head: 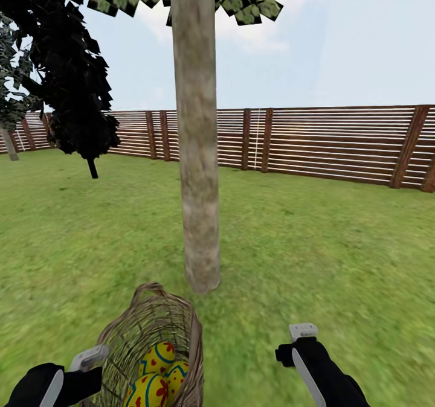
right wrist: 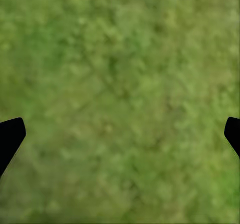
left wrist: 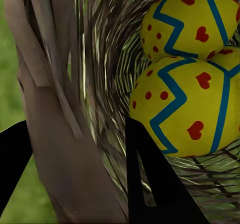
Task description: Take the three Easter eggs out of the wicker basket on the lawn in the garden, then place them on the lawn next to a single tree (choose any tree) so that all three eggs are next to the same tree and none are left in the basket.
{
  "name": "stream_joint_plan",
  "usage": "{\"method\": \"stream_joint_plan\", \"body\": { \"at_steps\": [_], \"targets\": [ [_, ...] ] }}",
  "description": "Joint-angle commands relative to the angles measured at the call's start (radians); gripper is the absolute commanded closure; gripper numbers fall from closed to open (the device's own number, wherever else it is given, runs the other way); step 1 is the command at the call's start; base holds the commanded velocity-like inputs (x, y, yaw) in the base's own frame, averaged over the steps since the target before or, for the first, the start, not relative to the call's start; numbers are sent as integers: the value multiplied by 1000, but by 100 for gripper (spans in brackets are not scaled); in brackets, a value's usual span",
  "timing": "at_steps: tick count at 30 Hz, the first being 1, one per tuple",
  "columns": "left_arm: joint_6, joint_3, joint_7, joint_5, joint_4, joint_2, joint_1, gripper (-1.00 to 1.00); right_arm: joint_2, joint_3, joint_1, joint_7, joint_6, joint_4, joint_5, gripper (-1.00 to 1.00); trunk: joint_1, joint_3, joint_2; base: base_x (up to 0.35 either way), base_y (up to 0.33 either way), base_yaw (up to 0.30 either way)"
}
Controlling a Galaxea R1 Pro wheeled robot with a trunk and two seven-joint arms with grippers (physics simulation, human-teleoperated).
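The wicker basket [head: 158,328] is at the bottom of the head view, just in front of the tree [head: 196,153] with the thick pale trunk. Three yellow Easter eggs with blue zigzags and red marks lie in it: one [head: 158,357], a second [head: 147,391] and a third [head: 177,373]. My left gripper [head: 96,358] is at the basket's left rim. In the left wrist view that gripper [left wrist: 75,124] straddles the woven wall [left wrist: 60,134], shut on it, with an egg [left wrist: 190,109] just inside. My right gripper [head: 301,342] hangs open over bare lawn [right wrist: 120,84].
Green lawn [head: 326,244] spreads all around the trunk. A brown slatted fence [head: 338,141] closes off the far side. A thin-trunked, black-leaved tree [head: 72,81] stands at the far left.
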State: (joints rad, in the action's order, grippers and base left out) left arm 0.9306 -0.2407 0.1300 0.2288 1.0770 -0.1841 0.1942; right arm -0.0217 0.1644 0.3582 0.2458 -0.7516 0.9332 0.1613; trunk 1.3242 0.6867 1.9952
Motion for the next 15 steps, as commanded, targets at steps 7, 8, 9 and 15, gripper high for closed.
{"method": "stream_joint_plan", "body": {
  "at_steps": [7, 8, 9, 15],
  "targets": [
    [5, -2, 7, 6, 1, 1, 1, 100, -2, 5, 1, 9, -3, 1, 10, -100, 0, 1, 1, 5, 0, 0],
    [5, -2, 7, 6, 1, 1, 1, 100, -3, 4, 1, 9, -3, 1, 10, -100, 0, 1, 1, 0, 0, 0],
    [5, -2, 7, 6, 1, 2, 1, 100, -3, 3, 1, 9, -3, 1, 11, -100, 0, 1, 1, 0, 0, 0],
    [5, -3, 7, 6, 2, 1, 1, 100, -2, 3, 1, 10, -3, 1, 10, -100, 15, 14, 29, 0, 0, 0]
  ]
}}
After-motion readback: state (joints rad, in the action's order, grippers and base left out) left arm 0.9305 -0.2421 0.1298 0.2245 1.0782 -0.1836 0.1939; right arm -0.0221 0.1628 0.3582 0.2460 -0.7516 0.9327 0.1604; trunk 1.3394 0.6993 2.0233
